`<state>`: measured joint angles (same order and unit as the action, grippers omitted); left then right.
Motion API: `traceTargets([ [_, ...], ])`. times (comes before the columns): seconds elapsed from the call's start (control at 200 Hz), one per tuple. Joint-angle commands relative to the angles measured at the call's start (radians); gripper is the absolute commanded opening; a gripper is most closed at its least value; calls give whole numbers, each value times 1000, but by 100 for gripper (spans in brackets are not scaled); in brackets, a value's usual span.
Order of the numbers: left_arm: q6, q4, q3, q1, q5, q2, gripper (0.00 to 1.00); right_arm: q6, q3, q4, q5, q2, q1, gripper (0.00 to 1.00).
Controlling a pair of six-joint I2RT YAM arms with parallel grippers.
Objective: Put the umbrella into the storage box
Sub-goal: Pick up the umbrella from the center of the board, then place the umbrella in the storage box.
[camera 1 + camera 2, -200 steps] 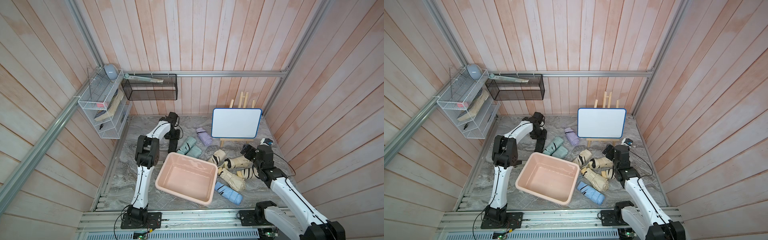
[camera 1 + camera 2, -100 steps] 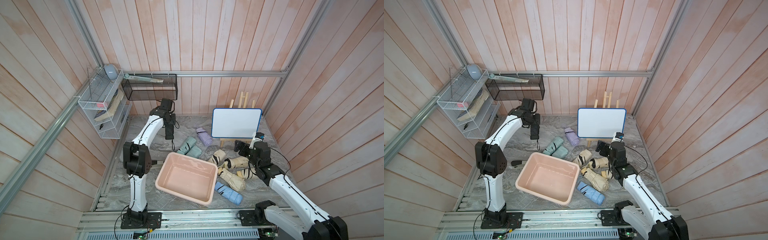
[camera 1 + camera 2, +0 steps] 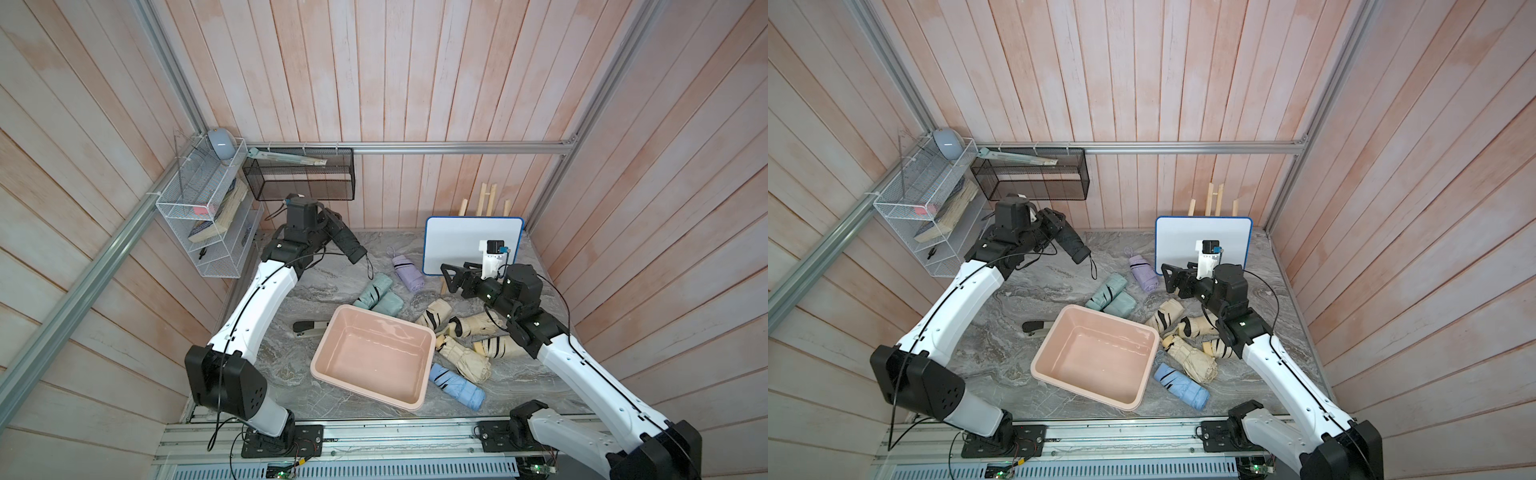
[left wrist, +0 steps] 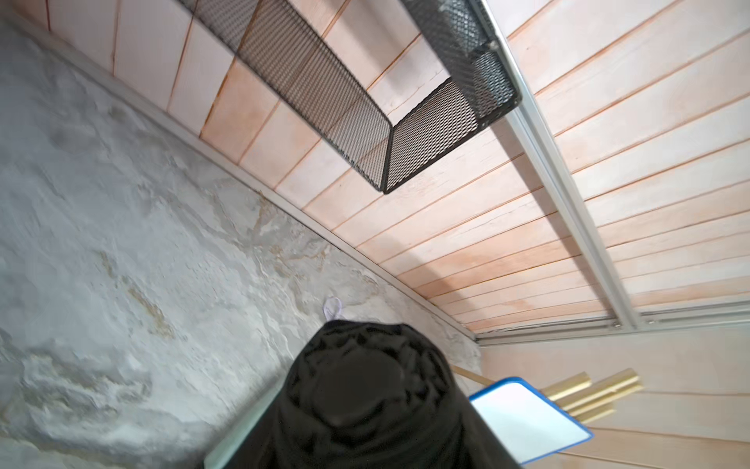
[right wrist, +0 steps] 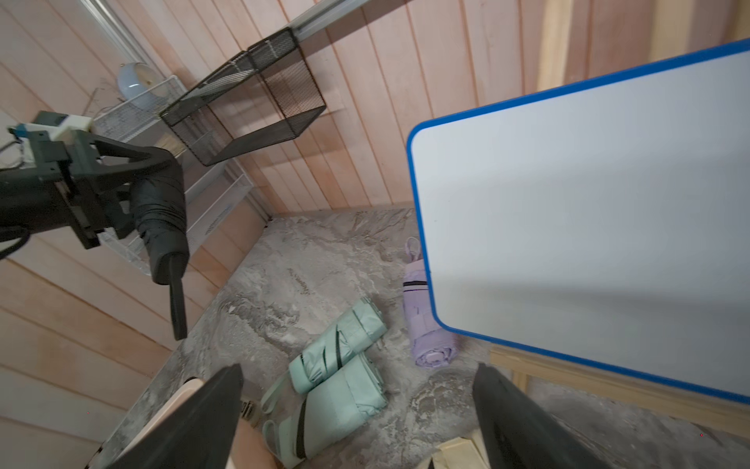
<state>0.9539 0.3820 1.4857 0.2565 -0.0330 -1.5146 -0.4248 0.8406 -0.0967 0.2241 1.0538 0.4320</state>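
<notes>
My left gripper [image 3: 332, 227] is shut on a black folded umbrella [image 3: 348, 245], holding it in the air at the back left, below the black mesh basket. Its strap dangles. In the left wrist view the umbrella [image 4: 365, 402] hides the jaws. The pale pink storage box [image 3: 386, 319] sits on the marble floor in front, with nothing in it. My right gripper [image 3: 449, 280] hangs open and holds nothing, in front of the whiteboard and above the beige umbrellas [image 3: 461, 328]. In the right wrist view the gripper [image 5: 359, 367] looks down on two mint umbrellas [image 5: 341, 381].
A lilac umbrella [image 3: 407, 270] lies by the whiteboard [image 3: 469, 241]. A blue umbrella [image 3: 457, 384] lies right of the box, and a small black and white object [image 3: 309, 328] left of it. The black mesh basket [image 3: 303, 183] and white wire rack [image 3: 203, 216] hang at the back left.
My left arm has lifted the black umbrella off the floor, up and back toward the mesh basket. My right gripper has risen and moved left toward the whiteboard, still open.
</notes>
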Motion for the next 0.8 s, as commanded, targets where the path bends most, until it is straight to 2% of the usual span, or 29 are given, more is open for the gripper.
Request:
traceTargets([
  [0.0, 310, -291, -154, 6, -52, 82, 42, -52, 56, -70, 103, 40, 53, 95],
  [0.19, 500, -416, -295, 15, -86, 156, 41, -79, 140, -99, 80, 152, 173, 95],
  [0.43, 633, -521, -416, 36, -101, 206, 41, -73, 196, -218, 52, 288, 266, 97],
  [0.795, 705, -556, -450, 46, -146, 209, 40, -52, 307, -346, 5, 468, 331, 97],
])
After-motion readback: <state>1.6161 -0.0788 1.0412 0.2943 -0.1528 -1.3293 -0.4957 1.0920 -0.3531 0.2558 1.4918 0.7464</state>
